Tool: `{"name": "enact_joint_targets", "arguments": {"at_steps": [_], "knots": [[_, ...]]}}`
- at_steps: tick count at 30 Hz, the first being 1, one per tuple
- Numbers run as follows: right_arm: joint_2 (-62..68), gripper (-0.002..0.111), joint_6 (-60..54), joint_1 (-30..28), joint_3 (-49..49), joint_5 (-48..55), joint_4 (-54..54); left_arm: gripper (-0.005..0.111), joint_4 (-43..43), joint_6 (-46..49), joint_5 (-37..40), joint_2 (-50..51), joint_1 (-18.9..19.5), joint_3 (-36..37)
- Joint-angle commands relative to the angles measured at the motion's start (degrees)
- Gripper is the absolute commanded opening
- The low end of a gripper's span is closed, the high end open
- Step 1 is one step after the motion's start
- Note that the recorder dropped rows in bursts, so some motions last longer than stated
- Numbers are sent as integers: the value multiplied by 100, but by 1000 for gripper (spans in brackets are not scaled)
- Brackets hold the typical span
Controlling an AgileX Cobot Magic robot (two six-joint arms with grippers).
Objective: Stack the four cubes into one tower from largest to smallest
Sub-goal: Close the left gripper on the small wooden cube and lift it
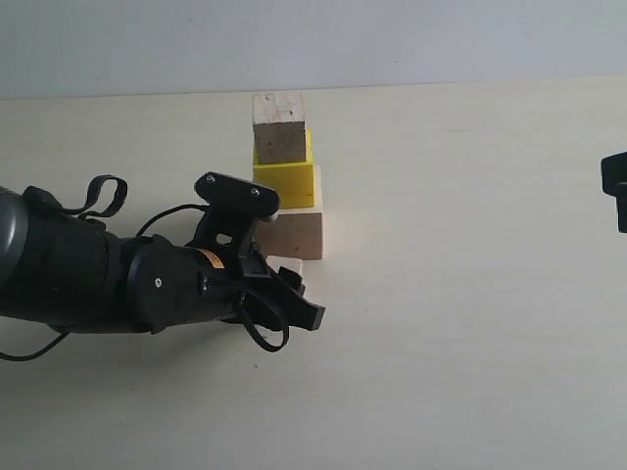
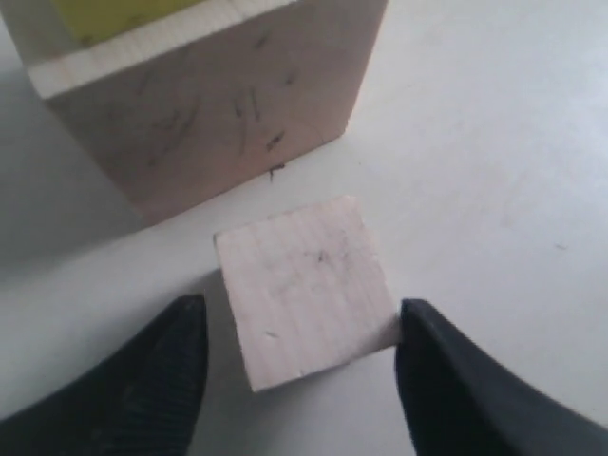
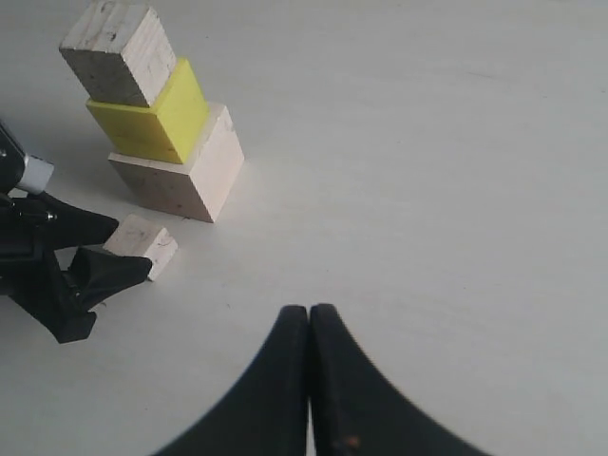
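1. Progress: you've got three of four up. The tower (image 1: pixel 284 181) sits just toward 12 o'clock of the exterior view's centre: large cube (image 1: pixel 294 233) at the base, yellow cube (image 1: pixel 286 178) on it, medium cube (image 1: pixel 279 125) on top. Order looks correct so far.
2. Left to do: only the small cube (image 1: pixel 291 265). It lies on the table (image 1: pixel 470 343) at 6 o'clock of the tower base, just beside the large cube, with a gap showing in both wrist views.
3. Left gripper (image 2: pixel 302 309): jaws wide, straddling the small cube, nothing held. One finger (image 2: pixel 142 380) stands clear of it. The other is right at a cube corner, and you can't tell if it touches.
4. Right gripper (image 3: pixel 310 323): fingertips pressed together, empty, parked at the 3 o'clock edge of the exterior view, well apart from the cubes.
5. Step in hand, as I read it: closing on the small cube. Lift and placement on the medium cube are not yet done.
6. Small cube look: pale bare wood, faint straight grain, a few tiny dark marks on top. It sits skewed to the finger line, so expect it to twist as you squeeze.
7. Tower look: layers roughly flush at 9 o'clock, stepping in at 3 o'clock. The large cube's side has dark scuffs. The medium cube has a pale top and a darker near face.
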Motion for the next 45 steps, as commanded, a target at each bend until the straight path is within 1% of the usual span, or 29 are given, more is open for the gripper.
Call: {"name": "enact_joint_targets", "arguments": {"at_steps": [1, 3, 5, 6, 8, 12, 14, 19, 23, 27, 32, 35, 38, 41, 45], "knots": [[-40, 0, 27, -20, 40, -76, 2, 34, 22, -17, -131, -11, 7, -18], [-40, 0, 27, -20, 40, -76, 2, 21, 22, -17, -116, -11, 7, -18], [-40, 0, 27, -20, 40, -76, 2, 12, 22, -17, -43, -11, 7, -18], [-40, 0, 27, -20, 40, -76, 2, 8, 22, -17, 29, -11, 7, -18], [-40, 0, 27, -20, 40, -76, 2, 4, 22, -17, 219, -11, 7, -18], [-40, 0, 27, -20, 40, -77, -36, 4, 11, -17, 756, -11, 7, -2], [-40, 0, 27, -20, 40, -77, -46, 4, -78, -27, 901, -46, 7, 87], [-40, 0, 27, -20, 40, -77, -46, 4, -563, -41, 1127, -317, 7, 591], [-40, 0, 27, -20, 40, -77, -46, 4, -880, -41, 1552, -735, 7, 982], [-40, 0, 27, -20, 40, -77, -46, 4, -1091, -52, 1966, -1380, 7, 1125], [-40, 0, 27, -20, 40, -77, 42, 4, -1091, -197, 2387, -2459, 7, 1125], [-40, 0, 27, -20, 40, -77, 105, 4, -1050, -459, 2640, -3112, 19, 1064], [-40, 0, 87, -20, 40, -77, 105, 4, -762, -903, 2905, -3592, 19, 802], [-40, 0, 185, -20, 40, -77, 105, 4, 124, -1660, 3313, -3820, 19, 286], [-40, 0, 185, -20, 40, -77, 105, 3, 2457, -3408, 4122, -3807, 19, -470]]}}
